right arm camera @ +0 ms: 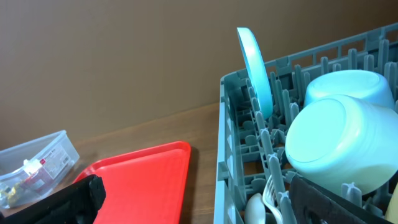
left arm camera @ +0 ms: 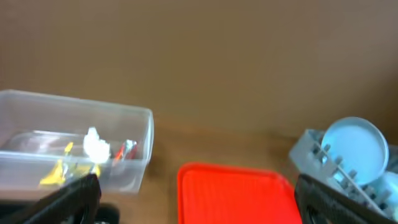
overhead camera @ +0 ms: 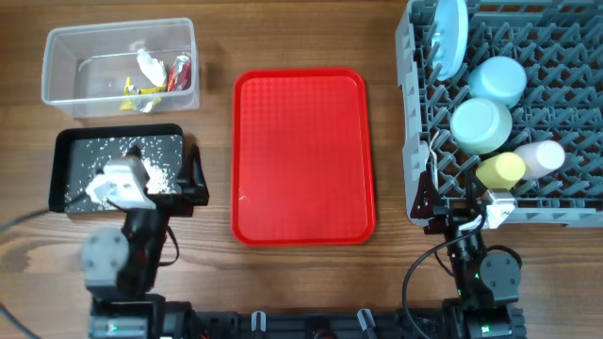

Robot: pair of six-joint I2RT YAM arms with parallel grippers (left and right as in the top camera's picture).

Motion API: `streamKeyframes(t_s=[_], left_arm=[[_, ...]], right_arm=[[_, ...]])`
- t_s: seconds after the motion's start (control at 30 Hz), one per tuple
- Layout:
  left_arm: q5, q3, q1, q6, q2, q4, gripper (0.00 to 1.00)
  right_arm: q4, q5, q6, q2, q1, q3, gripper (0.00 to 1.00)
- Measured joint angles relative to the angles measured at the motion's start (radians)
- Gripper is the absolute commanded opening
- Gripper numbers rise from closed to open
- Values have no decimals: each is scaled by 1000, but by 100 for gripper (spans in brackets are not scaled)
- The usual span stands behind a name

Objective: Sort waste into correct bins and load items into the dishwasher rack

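The clear tub (overhead camera: 118, 66) at the back left holds crumpled tissue (overhead camera: 149, 64) and yellow and red wrappers (overhead camera: 179, 71); the left wrist view shows the tub (left arm camera: 124, 124) too. In front of it the black tray (overhead camera: 71, 141) carries scattered rice (overhead camera: 113, 151). The grey rack (overhead camera: 424, 113) at the right holds an upright blue plate (overhead camera: 450, 33), two bowls (overhead camera: 497, 80) (overhead camera: 480, 124), a yellow cup (overhead camera: 500, 170) and a white cup (overhead camera: 539, 156). Fork (right arm camera: 268, 193) and spoon (right arm camera: 254, 208) stand in it. My left gripper (overhead camera: 151, 179) (left arm camera: 202, 208) hangs open over the black tray. My right gripper (overhead camera: 462, 205) (right arm camera: 199, 208) is open and holds nothing at the rack's near left corner.
A flat red tray (overhead camera: 301, 155) lies bare in the middle between the bins and the rack. Wooden tabletop shows around it. Both arm bases stand at the front edge.
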Motion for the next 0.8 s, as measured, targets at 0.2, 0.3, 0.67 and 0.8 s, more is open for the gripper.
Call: streamKeyframes(t_s=[0.2, 0.3, 0.67, 0.8], left_arm=[[0, -249, 2, -10, -148, 199, 100], [0, -316, 18, -11, -217, 199, 100], [0, -388, 63, -14, -382, 187, 100], [0, -423, 63, -14, -382, 125, 100]], right_arm=[[0, 0, 0, 0, 0, 0, 100], [0, 0, 0, 0, 0, 0, 100], [0, 0, 0, 0, 0, 0, 100], [0, 0, 0, 0, 0, 0, 100]])
